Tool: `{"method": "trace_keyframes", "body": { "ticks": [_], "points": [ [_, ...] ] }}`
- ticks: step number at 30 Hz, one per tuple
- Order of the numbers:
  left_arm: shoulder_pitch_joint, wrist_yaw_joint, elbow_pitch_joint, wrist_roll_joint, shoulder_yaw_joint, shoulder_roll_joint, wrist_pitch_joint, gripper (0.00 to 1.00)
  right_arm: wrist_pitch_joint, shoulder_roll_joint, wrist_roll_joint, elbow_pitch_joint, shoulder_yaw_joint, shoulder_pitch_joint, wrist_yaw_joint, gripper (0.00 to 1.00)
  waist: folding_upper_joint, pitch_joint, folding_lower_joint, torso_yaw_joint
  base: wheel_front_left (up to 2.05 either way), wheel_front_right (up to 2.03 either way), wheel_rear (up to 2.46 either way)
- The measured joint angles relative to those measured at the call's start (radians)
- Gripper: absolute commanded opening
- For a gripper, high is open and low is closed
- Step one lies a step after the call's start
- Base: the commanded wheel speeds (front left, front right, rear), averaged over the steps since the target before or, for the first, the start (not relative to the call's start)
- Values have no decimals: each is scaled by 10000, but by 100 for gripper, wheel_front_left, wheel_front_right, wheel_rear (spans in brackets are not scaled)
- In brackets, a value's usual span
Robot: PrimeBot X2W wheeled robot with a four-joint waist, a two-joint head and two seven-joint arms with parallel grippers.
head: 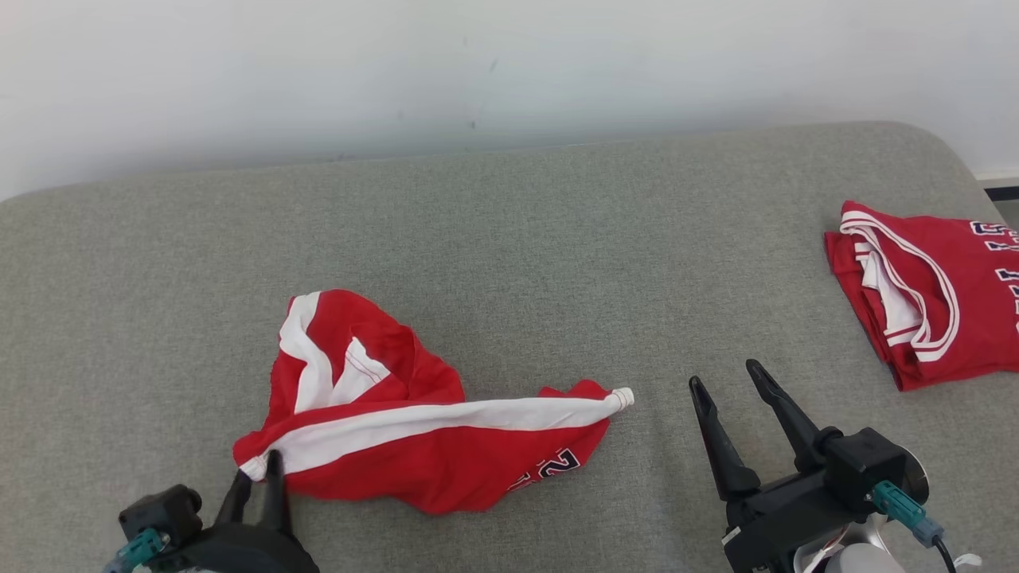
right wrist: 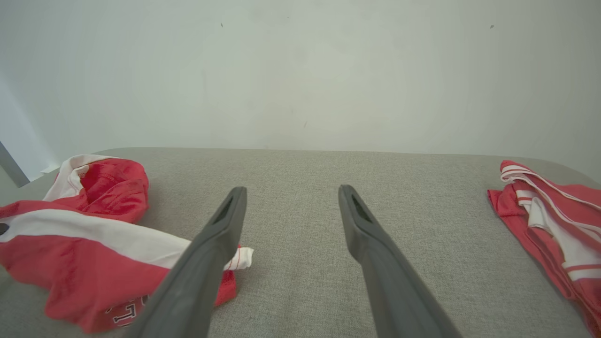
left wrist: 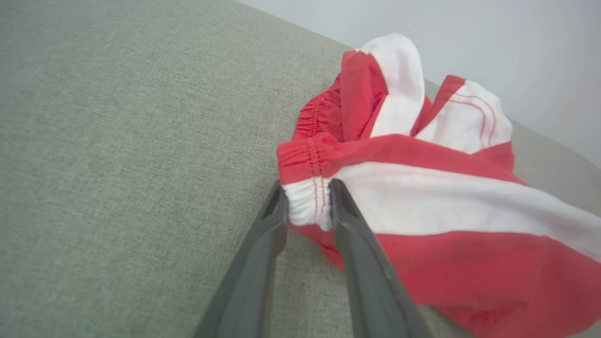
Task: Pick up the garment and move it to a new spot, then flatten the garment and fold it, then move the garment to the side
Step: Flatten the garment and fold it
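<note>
The garment [head: 414, 446], crumpled red shorts with a white side stripe, lies on the grey padded surface [head: 509, 239] at the front left. My left gripper [head: 259, 465] is at its near left corner. In the left wrist view the two fingers of the left gripper [left wrist: 308, 188] pinch the white elastic edge of the garment [left wrist: 422, 202]. My right gripper [head: 724, 374] stands open a short way right of the garment's right tip, holding nothing. The right wrist view shows that right gripper [right wrist: 292, 189] spread over bare fabric, with the garment [right wrist: 70, 244] to its left.
A second red and white garment [head: 923, 294], folded, lies at the right edge of the surface and shows again as the folded piece [right wrist: 549, 216] in the right wrist view. A pale wall [head: 509, 72] rises directly behind the surface.
</note>
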Motion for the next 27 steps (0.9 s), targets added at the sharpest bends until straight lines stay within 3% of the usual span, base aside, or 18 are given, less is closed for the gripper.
{"method": "trace_keyframes", "body": {
  "ticks": [11,17,23,27],
  "points": [
    [884,161,167,48,-35,-25,-587,100,2,-33,40,105,-29,49,0,100,0,-405,0,-8,0,0,0],
    [1573,199,-775,366,174,-35,-1083,100,15,-144,42,109,-479,453,0,100,0,-768,0,2,0,0,0],
    [2183,-313,-2786,1515,940,-142,-1202,100,96,-178,33,17,-976,856,-2,100,0,-1162,-1,98,0,0,0],
    [2587,-819,-3135,2128,1287,-370,-1210,100,115,-163,15,40,-1204,1057,-2,100,-1,-1352,-1,140,0,0,0]
  ]
}}
